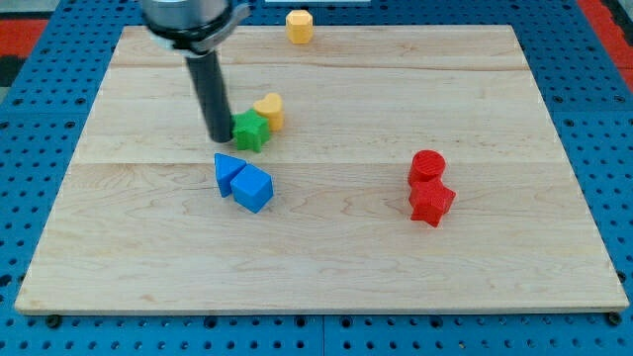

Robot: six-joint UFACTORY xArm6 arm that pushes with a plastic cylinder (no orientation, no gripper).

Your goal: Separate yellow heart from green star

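Observation:
The yellow heart [270, 110] lies on the wooden board [326, 247], left of centre near the view's top. The green star [251, 131] sits just below and left of it, touching it. My tip [219, 138] rests on the board right at the green star's left side, close against it. The rod rises straight up from there to the arm at the view's top left.
A blue triangle [228, 172] and a blue cube [252, 188] lie together just below the green star. A red cylinder [427, 165] and a red star [431, 202] sit at the right. A yellow hexagon [299, 26] lies at the top edge.

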